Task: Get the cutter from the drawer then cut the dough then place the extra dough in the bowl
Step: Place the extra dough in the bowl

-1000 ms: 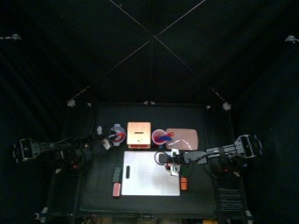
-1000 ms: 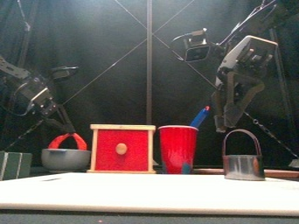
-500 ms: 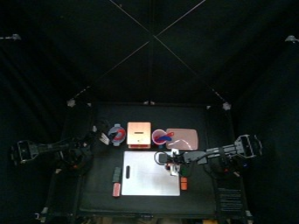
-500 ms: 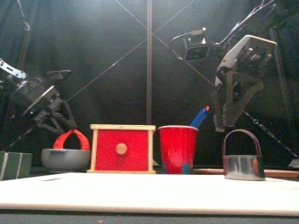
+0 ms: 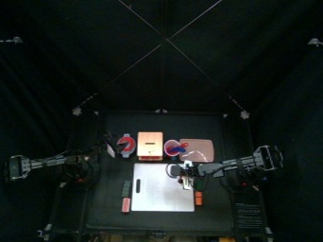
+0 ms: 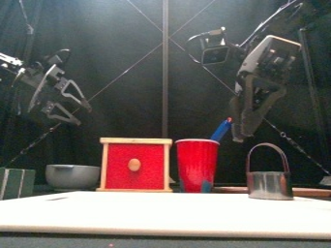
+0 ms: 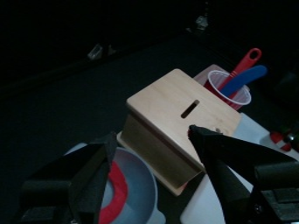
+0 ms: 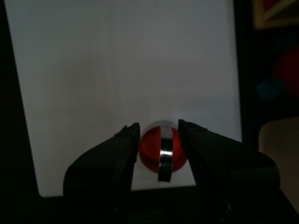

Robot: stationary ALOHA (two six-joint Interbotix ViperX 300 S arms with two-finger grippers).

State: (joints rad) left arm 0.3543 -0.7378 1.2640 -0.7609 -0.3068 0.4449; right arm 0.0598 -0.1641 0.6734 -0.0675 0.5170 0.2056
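Black curtains close the booth, and the black tabletop [image 5: 101, 213] carries a white board [image 5: 164, 194] at its front. On the board's right side the cutter [image 6: 268, 182] is stood with its wire handle upright. In the right wrist view a red disc of dough [image 8: 149, 149] is seen inside its ring. The right tool [image 8: 158, 129] is held just above the handle, its jaws parted and empty.

The cutter is judged light, stiff and smooth-walled. The top of the handle is the place to be gripped, since the thin wall may slip. The disc is judged soft and tacky, likely to cling to metal and board, so it is best lifted at its edge with little squeeze.

Behind the board the box [image 6: 135, 165] is set, its red drawer front looking shut, with a cup [image 6: 198, 165] just to its right. To the box's left the bowl [image 6: 74, 175] is found, and the dough ring [image 7: 119, 185] is seen lying inside it. The ring is judged thin and easily torn. The left tool [image 7: 149, 144] is held high, left of the bowl, its jaws wide apart with nothing between them.

No brand or writing can be read.
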